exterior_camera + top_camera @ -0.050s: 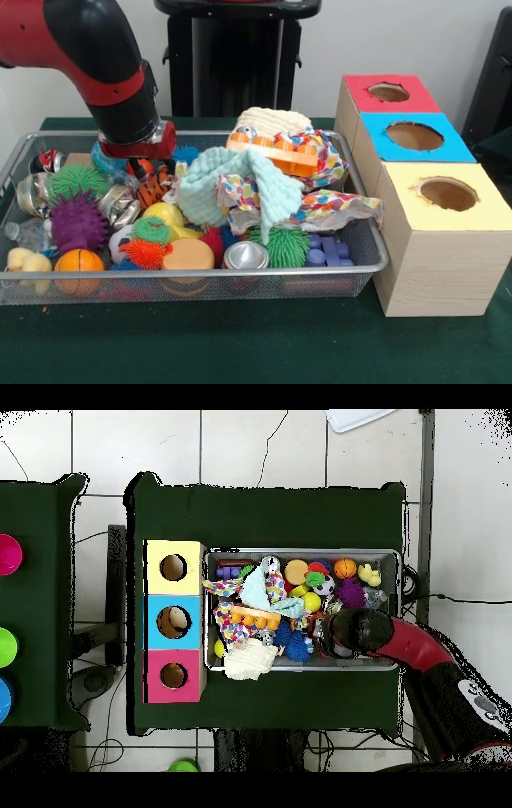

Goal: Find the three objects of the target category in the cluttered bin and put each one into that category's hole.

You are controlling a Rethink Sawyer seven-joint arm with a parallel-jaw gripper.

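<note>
- One red-and-black arm [96,64] reaches into the wire bin [376,248]; its gripper is buried among toys, grip impossible to tell.
- Three holed boxes [436,232] stand just beside the bin.

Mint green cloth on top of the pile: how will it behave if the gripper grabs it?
The mint green cloth drapes in folds, so it is probably floppy and light. It lies across the patterned cloth and against the orange block toy, so lifting it may well drag or shift those. A pinch likely catches only one fold.
</note>
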